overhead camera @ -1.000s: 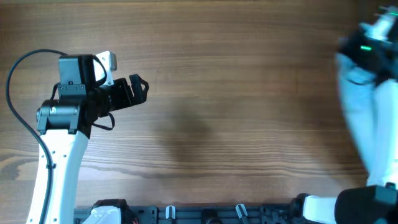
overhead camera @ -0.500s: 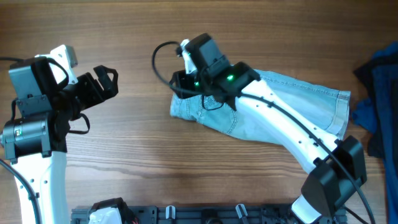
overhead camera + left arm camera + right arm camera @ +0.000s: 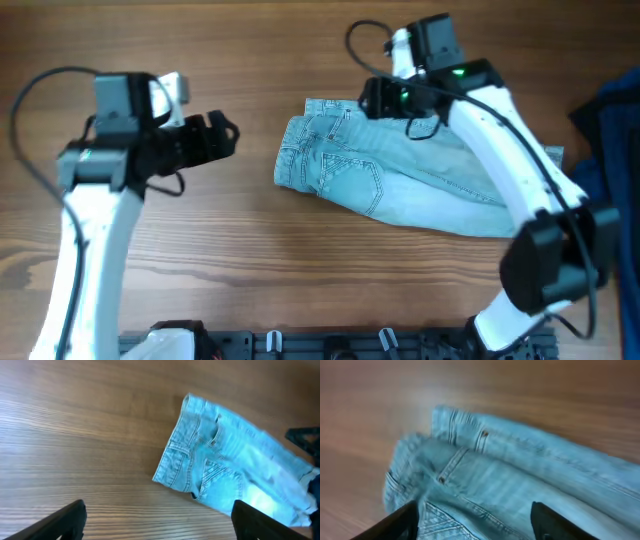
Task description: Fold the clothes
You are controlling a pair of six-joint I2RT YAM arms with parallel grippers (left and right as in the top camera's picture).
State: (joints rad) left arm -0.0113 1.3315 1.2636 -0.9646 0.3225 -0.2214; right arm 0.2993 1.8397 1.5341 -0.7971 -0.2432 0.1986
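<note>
One pair of shorts (image 3: pixel 420 185) lies flat on the bench (image 3: pixel 300 40), between its middle and right edge, waistband toward the left edge. The left claw (image 3: pixel 222 135) hovers wide and empty nearer the left edge, well apart. The right claw (image 3: pixel 475 522), also wide, hangs over the shorts' far edge. Dark blue cloth (image 3: pixel 610 130) sits at the right edge.

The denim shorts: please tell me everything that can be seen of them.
The shorts are light blue, faded denim with a waistband, belt loops and stitched pockets. They lie rumpled on the wooden table, waistband at the left in the overhead view, legs running right beneath the right arm. The open right hand is over the shorts' far edge; it is not touching them.
</note>
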